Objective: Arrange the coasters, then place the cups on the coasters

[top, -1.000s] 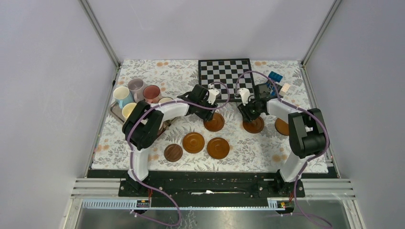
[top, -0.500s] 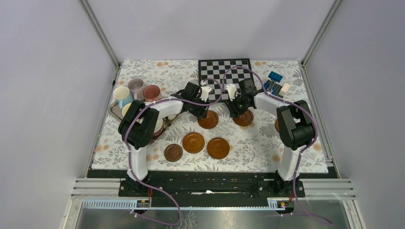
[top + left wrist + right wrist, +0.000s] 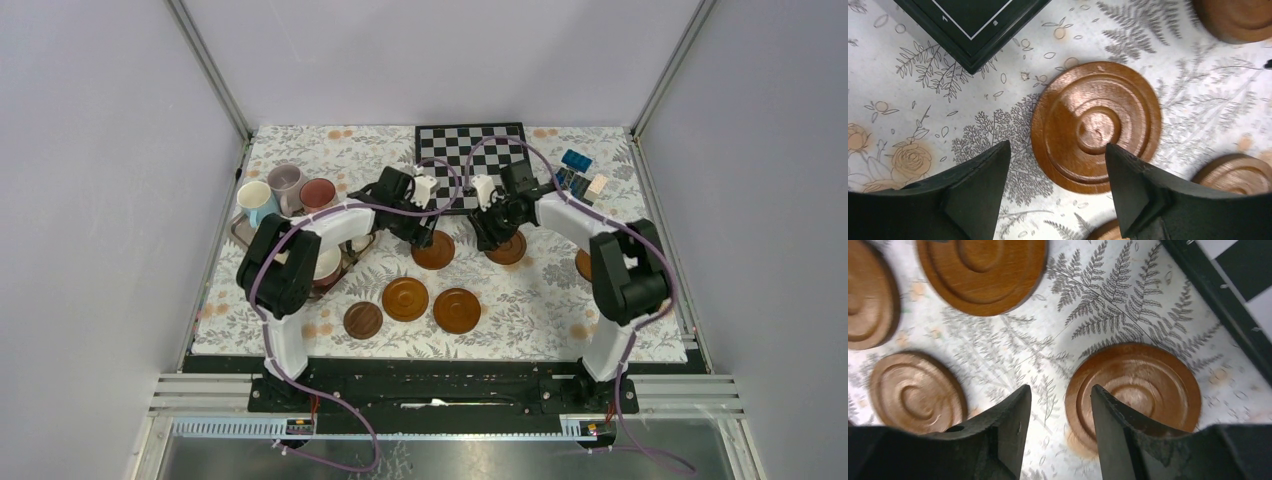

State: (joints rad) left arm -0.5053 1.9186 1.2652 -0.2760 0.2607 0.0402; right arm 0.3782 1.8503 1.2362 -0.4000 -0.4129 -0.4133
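Note:
Six brown coasters lie on the floral cloth. My left gripper (image 3: 424,236) (image 3: 1057,150) stands open over one coaster (image 3: 434,250) (image 3: 1096,126): one fingertip is above its ringed face, the other above the cloth, and nothing is held. My right gripper (image 3: 492,240) (image 3: 1060,390) is open beside another coaster (image 3: 507,247) (image 3: 1135,390), one finger overlapping its left rim. Three more coasters lie nearer the front (image 3: 405,298), (image 3: 456,310), including a darker one (image 3: 363,320). Another coaster (image 3: 585,264) shows partly behind the right arm. Light blue (image 3: 255,198), lilac (image 3: 286,182) and pink (image 3: 318,193) cups stand at the left.
A grey tray (image 3: 240,232) under the cups sits at the left edge, partly hidden by the left arm. A chessboard (image 3: 470,150) (image 3: 968,20) lies just behind both grippers. A blue block toy (image 3: 575,160) sits at the back right.
Both arms moved left and slightly back, dragging their two coasters along the cloth. Both grippers then opened and let the coasters go.

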